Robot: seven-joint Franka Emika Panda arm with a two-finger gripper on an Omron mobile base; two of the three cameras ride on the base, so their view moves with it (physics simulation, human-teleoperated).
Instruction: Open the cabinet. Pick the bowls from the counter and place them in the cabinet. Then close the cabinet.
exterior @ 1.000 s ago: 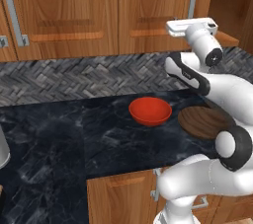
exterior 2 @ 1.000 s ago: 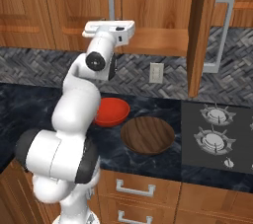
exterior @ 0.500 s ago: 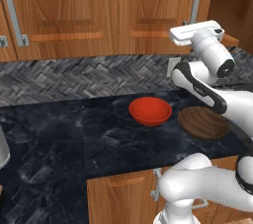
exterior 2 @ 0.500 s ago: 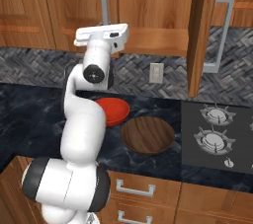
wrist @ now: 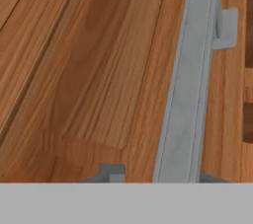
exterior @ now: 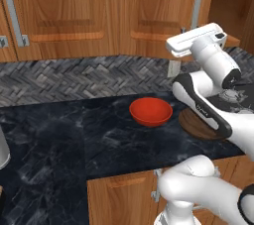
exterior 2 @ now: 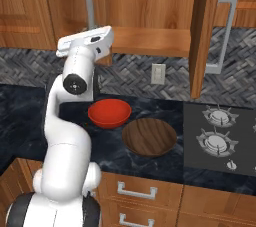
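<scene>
Near, on the tabletop [exterior: 59,140]: red bowl [exterior: 151,111] and brown bowl [exterior 2: 149,136] side by side, not yet picked. Beyond, gripper [wrist: 158,177] astride the left door's handle [wrist: 190,80], partly apart; clamped or not, cannot tell. Opening the cabinet [exterior: 134,1] in hand, right door already out; next, firm grip and an arcing pull.

two bowls [exterior 2: 109,112] sit side by side on the counter [exterior 2: 20,106], below the cabinet [exterior 2: 150,6].
</scene>
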